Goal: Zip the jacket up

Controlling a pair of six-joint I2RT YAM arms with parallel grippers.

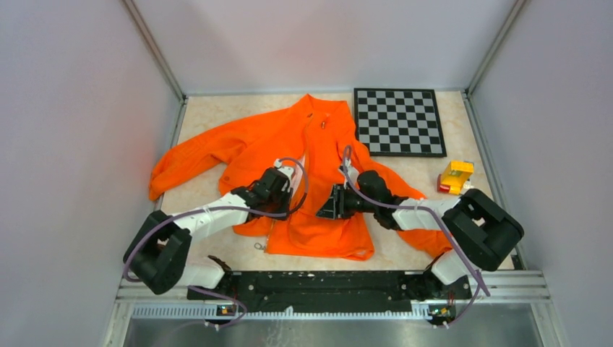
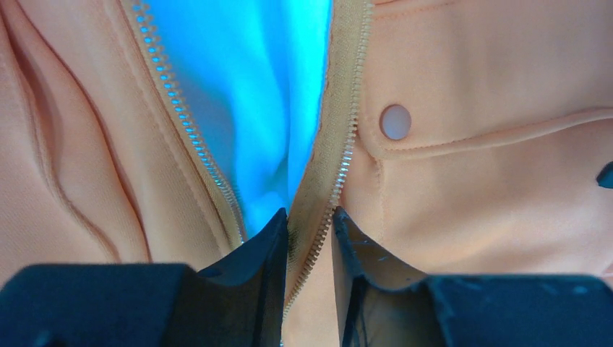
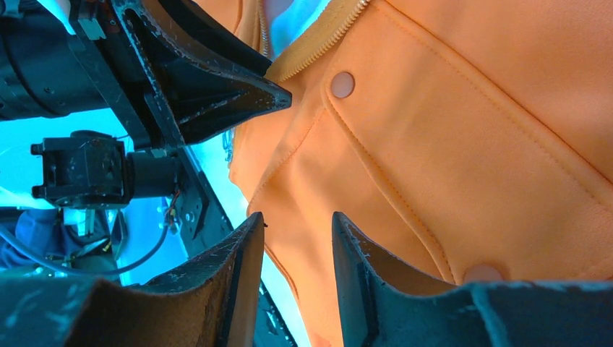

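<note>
The orange jacket (image 1: pixel 318 137) lies spread on the table, collar toward the far wall, its front open along the zipper. My left gripper (image 1: pixel 290 170) is over the jacket's middle. In the left wrist view it (image 2: pixel 311 217) is closing on the right zipper edge (image 2: pixel 340 166), with the teeth running between the fingers. The other zipper row (image 2: pixel 181 116) lies apart to the left. My right gripper (image 1: pixel 324 208) is just to the right of the left one. In the right wrist view it (image 3: pixel 298 224) is part open over the jacket's front panel (image 3: pixel 434 159).
A chessboard (image 1: pixel 399 121) lies at the back right, touching the jacket's shoulder. A yellow and red toy (image 1: pixel 455 177) sits at the right edge. A small metal ring (image 1: pixel 256 247) lies near the hem. The left arm's finger (image 3: pixel 217 87) shows in the right wrist view.
</note>
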